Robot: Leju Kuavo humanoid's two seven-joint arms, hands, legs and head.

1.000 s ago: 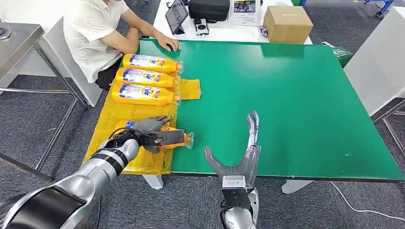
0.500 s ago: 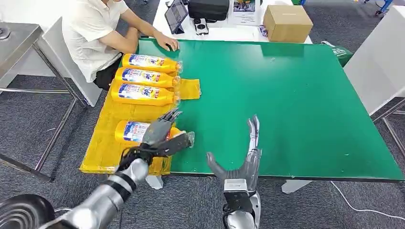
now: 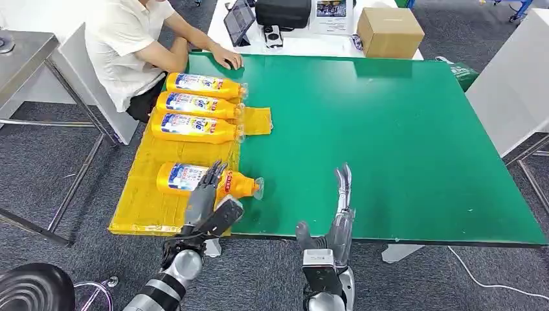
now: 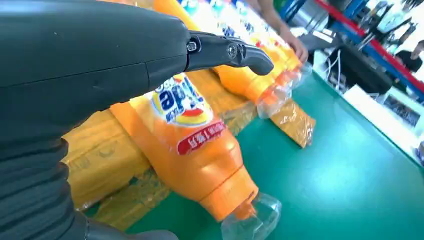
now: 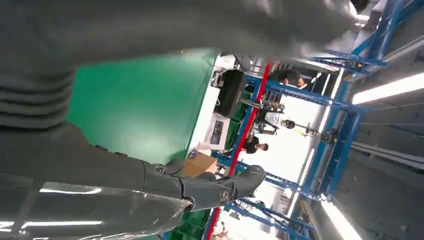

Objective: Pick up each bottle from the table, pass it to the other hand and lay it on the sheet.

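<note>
Fourth bottle laid on sheet — left hand empty, fingers spread; right hand likewise — bench bare, likely done.

Let go of the fourth bottle, now lying on the yellow sheet; left hand drawn back, fingers apart

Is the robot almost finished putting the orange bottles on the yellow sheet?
It looks finished, or close. Four orange bottles lie on the yellow sheet: three in a row near the person, and a fourth bottle nearer the robot, its cap end poking onto the green table. The left hand and right hand hold nothing. No bottles are left on the bare table.
</note>
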